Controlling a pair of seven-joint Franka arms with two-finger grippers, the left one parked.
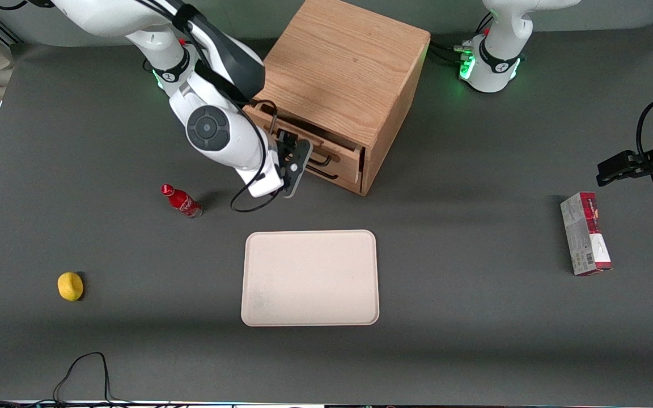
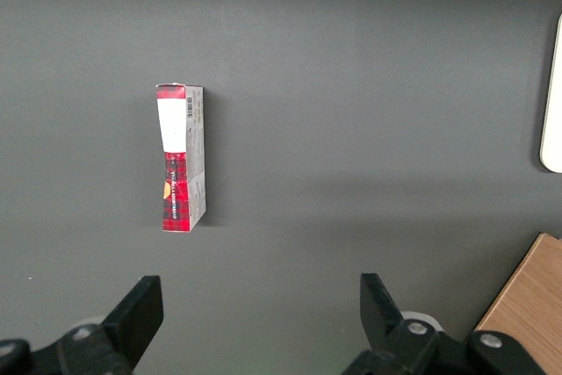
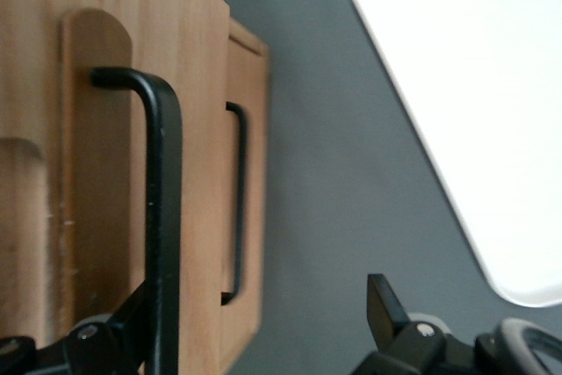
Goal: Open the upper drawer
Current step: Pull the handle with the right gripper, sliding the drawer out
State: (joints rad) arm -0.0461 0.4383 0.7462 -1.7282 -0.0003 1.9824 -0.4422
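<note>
Black bar handle [image 3: 163, 217] of the upper drawer [image 1: 309, 148] is straddled by the gripper [image 1: 297, 160], fingers apart, so a pull can be made.

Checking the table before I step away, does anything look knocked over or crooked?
Nothing damaged. The small red bottle lies on its side, and the boxy oak cabinet sits angled. The gripper is at the upper drawer's black bar handle, fingers open.

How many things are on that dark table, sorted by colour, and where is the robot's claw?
Oak: 1, the cabinet, whose upper drawer is pulled slightly out
Red: 2, bottle and carton
Yellow: 1, round fruit
Cream: 1, tray
Total: 5
The gripper is at the upper drawer's black handle, jaws open.
</note>
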